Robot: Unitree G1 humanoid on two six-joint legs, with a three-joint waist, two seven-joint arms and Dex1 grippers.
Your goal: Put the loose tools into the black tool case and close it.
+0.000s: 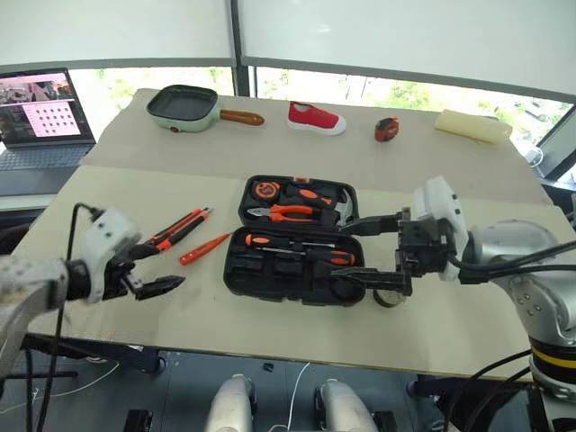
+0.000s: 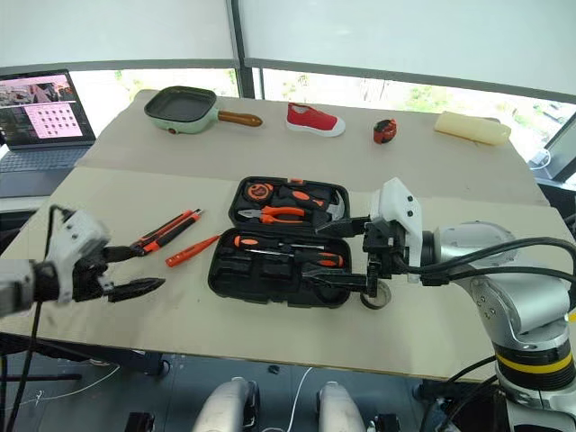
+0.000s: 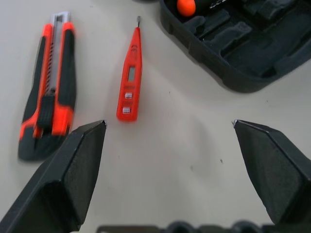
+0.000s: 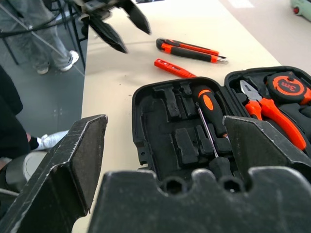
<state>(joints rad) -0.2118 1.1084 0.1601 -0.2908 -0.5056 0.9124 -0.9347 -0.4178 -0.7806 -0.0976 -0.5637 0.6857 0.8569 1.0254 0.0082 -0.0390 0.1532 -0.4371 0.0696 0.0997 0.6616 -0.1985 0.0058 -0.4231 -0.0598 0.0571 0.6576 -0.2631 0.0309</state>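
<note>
The black tool case (image 1: 261, 290) lies open in the middle of the table. Two black-and-orange screwdrivers (image 1: 270, 241) lie in the slots of its near half. Left of the case, on the table, lie the utility knife (image 1: 178, 228) and the slim orange tester screwdriver (image 1: 204, 248). They also show in the left wrist view as the knife (image 3: 48, 92) and tester (image 3: 130, 73). A small grey tape roll (image 1: 389, 297) sits at the case's right end. My left gripper (image 1: 166, 267) hangs open and empty near the knife. Over the case's right end, my right gripper (image 1: 344, 248) is open and empty.
Pliers (image 1: 288, 212), a hammer and a tape measure fill the case's far half. At the back stand a green-rimmed pan (image 1: 184, 106), a red shoe (image 1: 315, 118), a red-black tape measure (image 1: 387, 129) and a yellow block (image 1: 472, 126). A laptop (image 1: 40, 112) is far left. A person's legs (image 4: 39, 39) show in the right wrist view.
</note>
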